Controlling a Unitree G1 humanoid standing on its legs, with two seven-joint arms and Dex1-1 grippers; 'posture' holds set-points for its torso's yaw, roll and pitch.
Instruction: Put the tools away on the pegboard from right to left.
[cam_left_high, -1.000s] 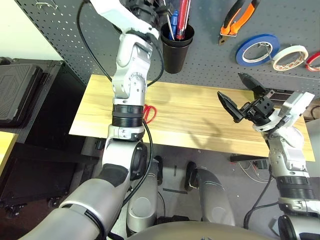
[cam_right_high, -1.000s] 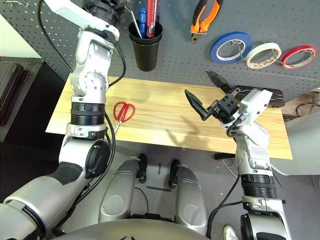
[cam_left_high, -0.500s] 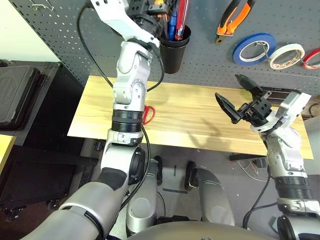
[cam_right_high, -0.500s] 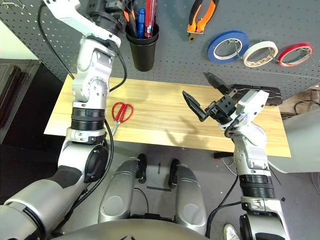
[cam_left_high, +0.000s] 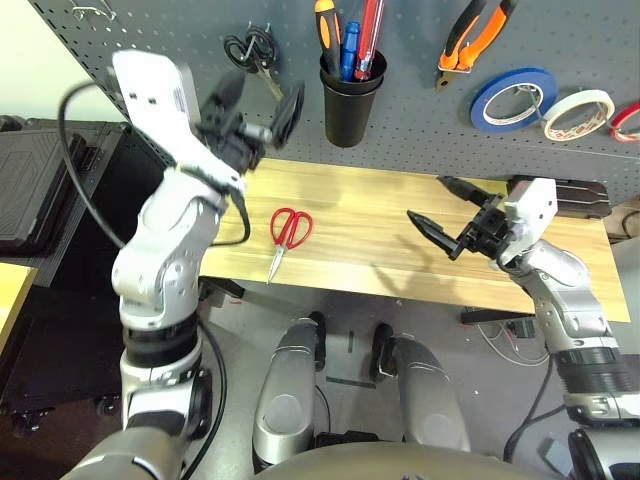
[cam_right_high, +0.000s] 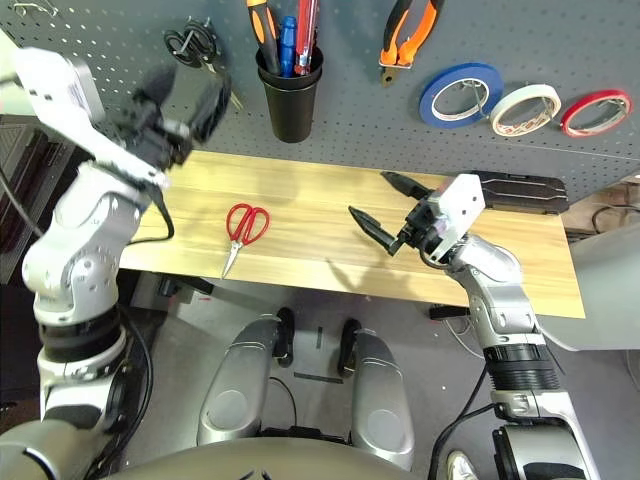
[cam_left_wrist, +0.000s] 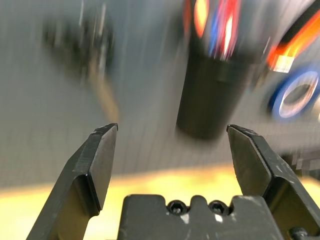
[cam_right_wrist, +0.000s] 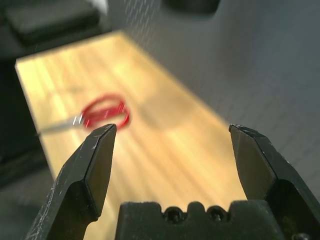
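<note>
The left gripper (cam_left_high: 258, 115) hangs with its jaws spread wide and nothing between them, in front of the pegboard (cam_left_high: 420, 140) and above the left end of the wooden surface (cam_left_high: 380, 235). The right gripper (cam_left_high: 440, 205) is likewise spread and empty, held well above the right half of the surface and pointing toward its middle. The red-handled scissors (cam_left_high: 287, 232) lie flat on the surface between the two, below and just right of the left jaws and well apart from the right ones, blades toward the front edge. On the pegboard, the screwdrivers stand in the black cup holder (cam_left_high: 352, 100), the pliers (cam_left_high: 475, 35) hang to its right, then the whitish tape roll (cam_left_high: 577, 113).
</note>
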